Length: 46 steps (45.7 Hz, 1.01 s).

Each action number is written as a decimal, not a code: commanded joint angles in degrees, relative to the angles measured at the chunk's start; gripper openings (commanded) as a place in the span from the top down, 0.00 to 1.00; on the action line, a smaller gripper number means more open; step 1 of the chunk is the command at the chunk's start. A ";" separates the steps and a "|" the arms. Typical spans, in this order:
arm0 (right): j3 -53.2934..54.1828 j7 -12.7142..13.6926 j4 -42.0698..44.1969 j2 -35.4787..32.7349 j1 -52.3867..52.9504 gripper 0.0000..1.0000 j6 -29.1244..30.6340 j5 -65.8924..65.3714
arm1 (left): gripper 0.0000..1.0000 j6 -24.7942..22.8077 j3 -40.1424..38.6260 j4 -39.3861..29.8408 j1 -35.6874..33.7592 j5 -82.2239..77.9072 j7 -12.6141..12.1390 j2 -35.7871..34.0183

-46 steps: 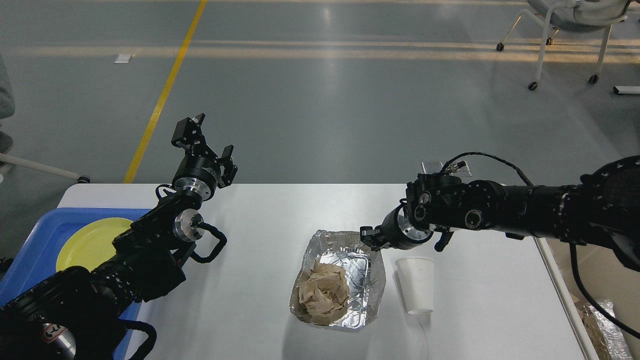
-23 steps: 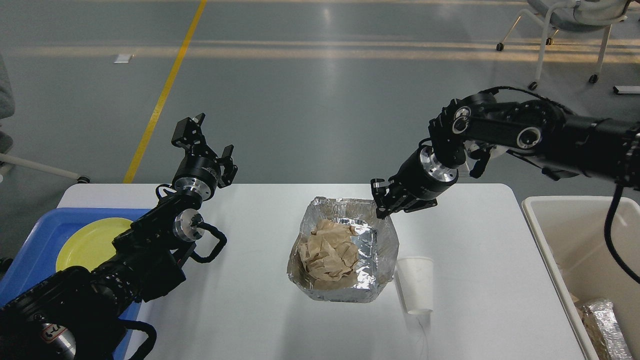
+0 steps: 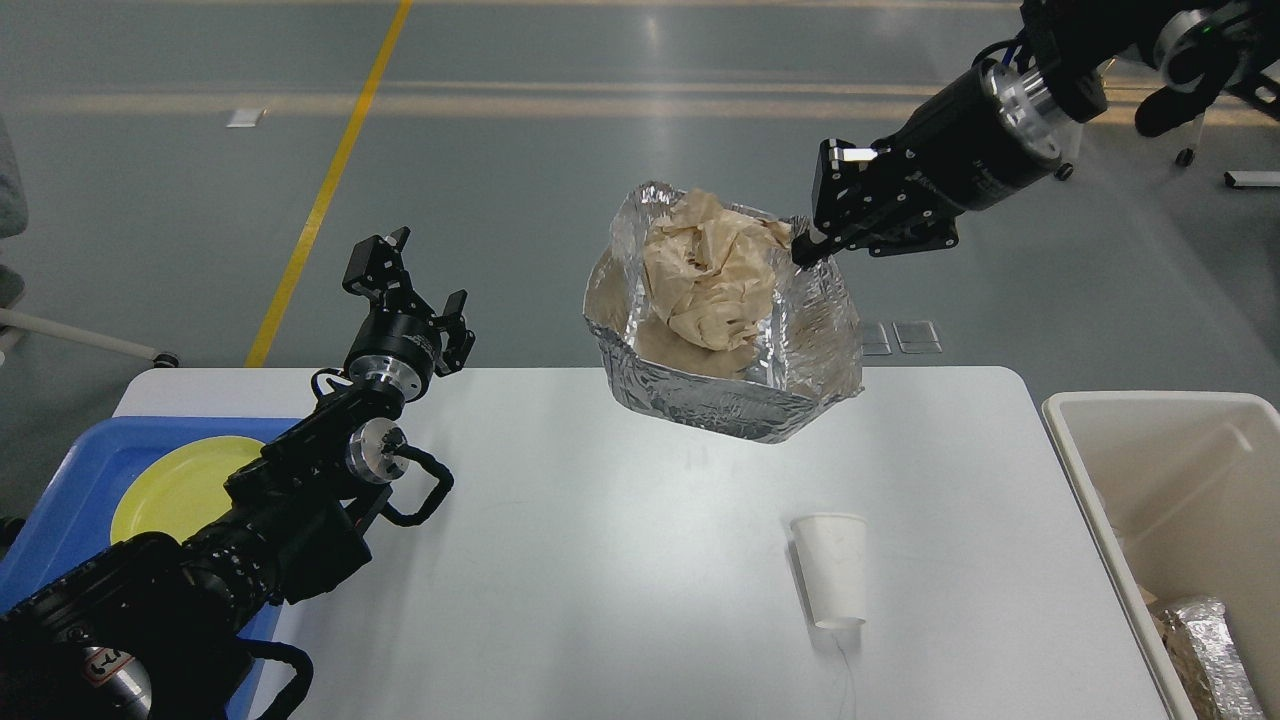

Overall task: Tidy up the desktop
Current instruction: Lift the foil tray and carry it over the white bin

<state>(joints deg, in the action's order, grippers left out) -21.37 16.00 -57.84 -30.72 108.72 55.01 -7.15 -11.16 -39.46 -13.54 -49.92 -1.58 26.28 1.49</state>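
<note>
Since half a second ago the right end effector (image 3: 812, 240) has risen from just over the worktop (image 3: 620, 560) to high above its far edge, taking the foil tray (image 3: 730, 370) with it. It is clamped on the tray's far right rim, so the tray hangs below and to its left, tilted, clear of the surface. One rim pinch is enough because the load looks light: a single crumpled brown paper wad (image 3: 712, 275) sits inside, leaning toward the high side. I judge the lift is meant to clear the wall of the cream bin (image 3: 1075, 450), which stands well below and to the right of that end effector, beside the worktop.

The left end effector (image 3: 405, 290) hovers unchanged over the far left corner, fingers spread, holding nothing, probably parked out of the way. Below and nearer than it lies the blue tray (image 3: 70, 490) with one yellow plate (image 3: 170, 485).

Counting: one foil tray in the air, one paper wad, one white paper cup (image 3: 832, 575) well below the right end effector, one plate, and one more foil piece (image 3: 1200, 640) already in the bin. Only the cup is loose on the worktop.
</note>
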 commanded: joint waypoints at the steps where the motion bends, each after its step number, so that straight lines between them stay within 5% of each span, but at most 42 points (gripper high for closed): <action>1: 0.01 0.08 -0.16 -2.24 2.81 1.00 -0.01 0.03 | 0.00 0.00 0.00 0.00 0.00 0.00 0.00 0.00; 20: -1.83 0.26 2.64 -3.74 2.47 1.00 -0.01 -0.24 | 0.00 0.00 0.00 0.00 0.00 0.00 0.00 0.00; 36: -3.68 0.17 32.95 -2.24 -17.48 1.00 -0.01 -0.94 | 0.00 0.00 0.00 0.00 0.00 0.00 0.00 0.00; 46: -4.74 0.26 44.21 -2.42 -28.46 1.00 -0.01 -0.85 | 0.00 0.00 0.00 0.00 0.00 0.00 0.00 0.00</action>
<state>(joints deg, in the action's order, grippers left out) -25.88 16.17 -18.31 -32.89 85.85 55.00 -8.08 -11.16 -39.46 -13.53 -49.92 -1.58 26.28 1.49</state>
